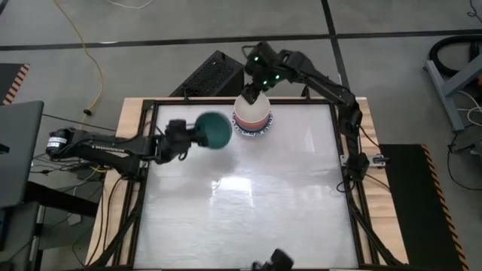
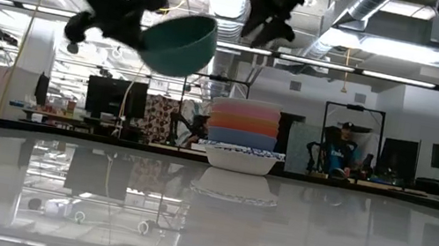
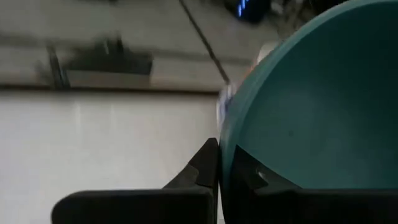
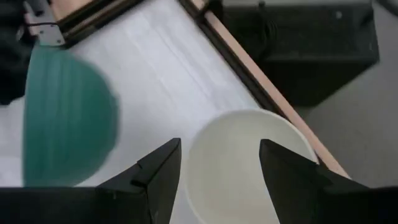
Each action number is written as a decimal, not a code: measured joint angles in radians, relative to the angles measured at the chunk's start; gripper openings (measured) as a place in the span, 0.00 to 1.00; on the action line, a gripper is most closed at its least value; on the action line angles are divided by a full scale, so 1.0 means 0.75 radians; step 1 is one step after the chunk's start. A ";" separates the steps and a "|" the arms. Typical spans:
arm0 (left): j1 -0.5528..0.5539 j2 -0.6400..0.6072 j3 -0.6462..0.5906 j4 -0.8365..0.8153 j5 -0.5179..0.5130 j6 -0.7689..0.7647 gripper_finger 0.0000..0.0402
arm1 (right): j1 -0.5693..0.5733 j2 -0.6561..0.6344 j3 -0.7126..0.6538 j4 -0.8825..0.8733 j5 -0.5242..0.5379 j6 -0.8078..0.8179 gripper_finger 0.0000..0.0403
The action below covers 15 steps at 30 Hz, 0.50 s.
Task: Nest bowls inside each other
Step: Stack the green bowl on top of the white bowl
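A stack of bowls [image 1: 252,120] stands near the middle of the table's far edge. A white bowl with a blue patterned rim [image 2: 238,158] is at the bottom, with blue, orange and pink bowls above it and a cream bowl [image 4: 249,165] on top. My right gripper [image 4: 221,168] hangs open above the stack and touches nothing. Left of the stack, in the air, my left gripper [image 1: 181,137] is shut on a teal bowl [image 1: 214,130]. My left gripper pinches the teal bowl's rim [image 3: 222,163], with one finger [image 3: 198,173] on the outer wall and the other inside the bowl. The fingers come at it from the table's left, nearly level. The bowl [image 2: 181,43] is lifted clear of the table, tilted, higher than the stack's top.
A black box [image 1: 211,74] sits on the floor just beyond the far edge. Dark frame rails [image 1: 348,150] run along the table's sides. The white surface [image 1: 248,203] nearer than the stack lies bare. A seated person [image 2: 342,148] shows in the room behind.
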 joint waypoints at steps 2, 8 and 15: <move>0.039 0.001 0.046 0.063 -0.067 0.176 0.00 | 0.061 -0.001 -0.001 0.045 0.090 -0.019 0.59; 0.130 0.001 0.180 0.139 -0.284 0.578 0.00 | 0.238 -0.001 -0.002 0.191 0.613 -0.163 0.59; 0.201 0.001 0.202 0.467 -0.289 0.995 0.00 | 0.387 -0.002 -0.002 0.507 0.932 -0.359 0.56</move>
